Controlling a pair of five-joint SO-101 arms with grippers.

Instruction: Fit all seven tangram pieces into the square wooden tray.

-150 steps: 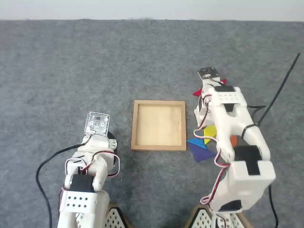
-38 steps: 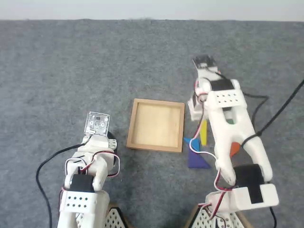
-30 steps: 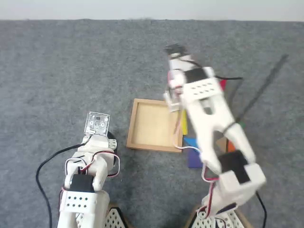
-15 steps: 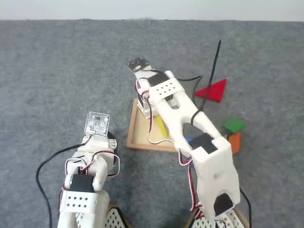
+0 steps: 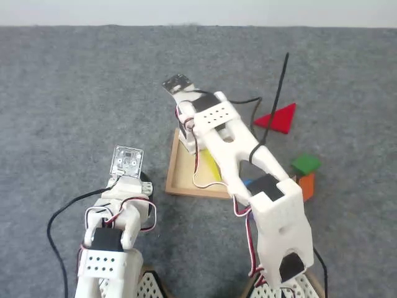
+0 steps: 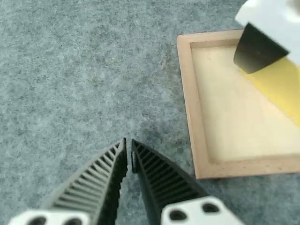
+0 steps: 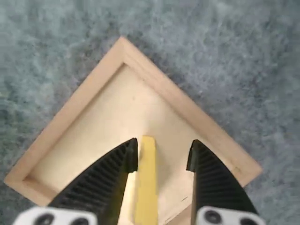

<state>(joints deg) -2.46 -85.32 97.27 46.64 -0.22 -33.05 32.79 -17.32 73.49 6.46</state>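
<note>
From my seat, the right fingers (image 7: 108, 178) are spread over the tray (image 7: 164, 89), which sits on the grey table (image 5: 74, 81). The yellow piece (image 7: 146, 187) stands between them inside the tray. It rests against one finger, with a clear gap to the other, so I read it as released rather than gripped. In the left wrist view the yellow piece (image 6: 281, 84) lies on the tray floor, just under a dark finger of the right arm. From above, that arm reaches across the tray and covers most of it. The left fingers (image 6: 154, 173) are clenched with nothing between them, low over the table just beside the tray's rim (image 6: 187, 93). Outside the tray, on its right side, I see a red triangle (image 5: 278, 118) well apart, and a green piece (image 5: 306, 164) just beside an orange one (image 5: 306, 186). A bit of blue (image 5: 247, 182) shows near the tray's corner, mostly hidden by the arm.
</note>
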